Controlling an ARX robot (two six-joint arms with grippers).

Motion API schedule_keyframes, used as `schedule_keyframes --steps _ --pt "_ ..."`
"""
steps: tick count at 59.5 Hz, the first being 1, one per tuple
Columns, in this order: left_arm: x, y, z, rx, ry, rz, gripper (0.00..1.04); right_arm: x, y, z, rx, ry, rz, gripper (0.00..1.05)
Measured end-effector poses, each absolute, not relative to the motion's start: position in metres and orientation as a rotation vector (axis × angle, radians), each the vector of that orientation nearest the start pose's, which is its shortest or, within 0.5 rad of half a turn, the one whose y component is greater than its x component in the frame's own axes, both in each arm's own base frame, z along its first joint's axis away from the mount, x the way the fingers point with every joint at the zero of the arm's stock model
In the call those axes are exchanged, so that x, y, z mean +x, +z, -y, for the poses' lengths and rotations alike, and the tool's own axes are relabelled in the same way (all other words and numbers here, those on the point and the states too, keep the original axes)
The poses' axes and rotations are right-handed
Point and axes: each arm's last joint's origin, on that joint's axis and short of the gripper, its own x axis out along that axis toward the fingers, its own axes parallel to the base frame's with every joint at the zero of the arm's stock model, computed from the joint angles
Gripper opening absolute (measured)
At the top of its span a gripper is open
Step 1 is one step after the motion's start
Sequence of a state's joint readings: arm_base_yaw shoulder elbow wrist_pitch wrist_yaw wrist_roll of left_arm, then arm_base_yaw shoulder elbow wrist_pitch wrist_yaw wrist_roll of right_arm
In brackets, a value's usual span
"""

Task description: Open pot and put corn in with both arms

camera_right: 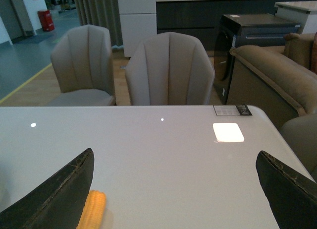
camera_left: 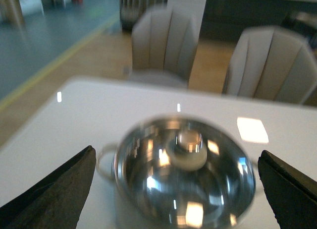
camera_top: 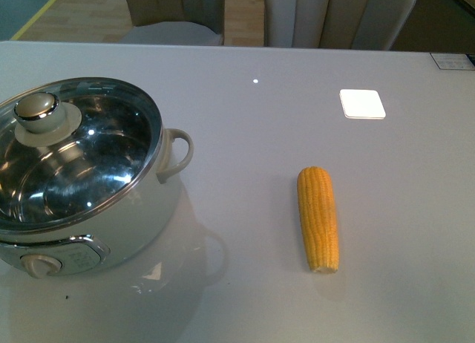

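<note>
Left gripper jaws spread wide, empty, cream-white pot framed between them, glass lid seated on it. Right gripper likewise spread, empty. Corn: bare, tapered yellow-orange cob, flat on table, right of pot, well apart.

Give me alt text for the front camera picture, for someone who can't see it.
A cream pot, glass lid on, sits at the left of a pale table. A corn cob lies to its right, apart from it.
</note>
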State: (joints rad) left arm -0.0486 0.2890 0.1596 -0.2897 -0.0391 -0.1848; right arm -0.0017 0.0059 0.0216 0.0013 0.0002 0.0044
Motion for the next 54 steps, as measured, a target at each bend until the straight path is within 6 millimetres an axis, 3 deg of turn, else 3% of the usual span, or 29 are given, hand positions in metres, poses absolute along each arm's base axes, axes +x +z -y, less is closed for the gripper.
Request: schedule_keyframes --steps 11,18,33,43,54 --pt "0.133 0.182 0.011 -0.172 0.002 -0.387 0.98 0.097 0.171 0.0 0.004 -0.002 0.017 0.96" --pt "0.159 0.18 0.014 -0.162 -0.005 -0.38 0.98 0.097 0.171 0.0 0.004 -0.002 0.017 0.96" --pt "0.222 0.158 0.023 -0.096 -0.025 -0.328 0.98 0.097 0.171 0.0 0.004 -0.002 0.017 0.96" --pt "0.262 0.129 0.027 -0.039 -0.036 -0.344 0.98 0.097 0.171 0.0 0.004 -0.002 0.017 0.96" --pt "0.276 0.105 0.029 -0.014 -0.042 -0.385 0.98 0.097 0.171 0.0 0.004 -0.002 0.017 0.96"
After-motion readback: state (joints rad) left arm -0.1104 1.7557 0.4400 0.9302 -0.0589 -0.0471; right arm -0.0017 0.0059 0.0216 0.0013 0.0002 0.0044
